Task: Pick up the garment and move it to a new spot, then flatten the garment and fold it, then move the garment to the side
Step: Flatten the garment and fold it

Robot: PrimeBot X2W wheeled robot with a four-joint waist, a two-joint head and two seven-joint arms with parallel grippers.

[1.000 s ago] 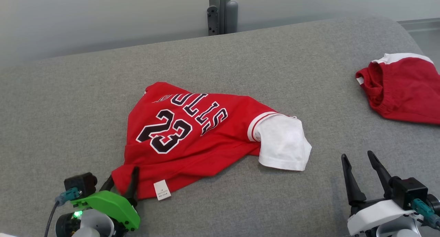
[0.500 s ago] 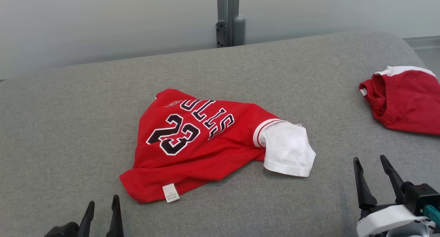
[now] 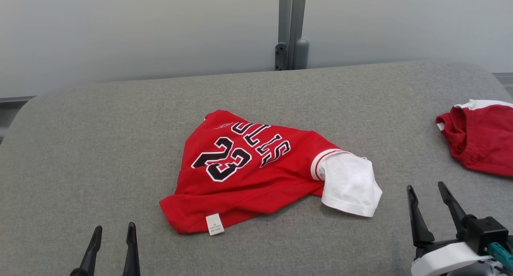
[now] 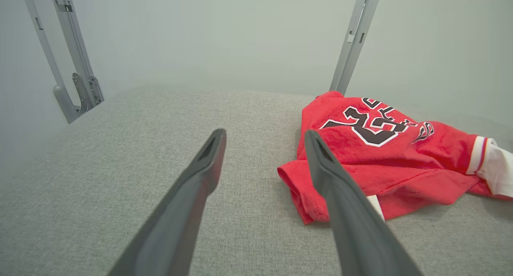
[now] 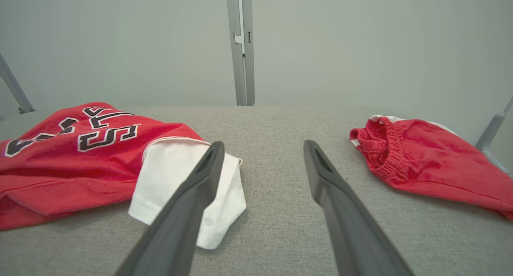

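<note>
Since a second ago the left gripper point(image 3: 114, 228) has drawn back from the near left corner of the garment point(image 3: 248, 176), which it was touching then. It now stands at the bottom left of the head view, fingers spread and empty, clear of the cloth. The whole picture has shifted as well, so the camera has moved, and the garment keeps the same crumpled shape. It lies in the middle of the grey cushion point(image 3: 100, 148), red with black lettering and the number 23 facing up, a white sleeve point(image 3: 350, 184) with striped trim at its right end and a small white tag point(image 3: 214, 224) at its near edge. The right gripper point(image 3: 425, 186) is at the bottom right, jaws apart and holding nothing, near the sleeve but not touching it. Red shorts point(image 3: 481, 138) lie at the cushion's right edge, well apart from the garment. A grey post point(image 3: 290, 27) rises behind the cushion. The left wrist view has its two dark fingers wide apart above bare cushion, with the garment to their right; one finger crosses in front of the red corner and tag. The right wrist view has its fingers equally spread, the garment and its sleeve on the left, the shorts on the right and bare cushion between the fingertips.
</note>
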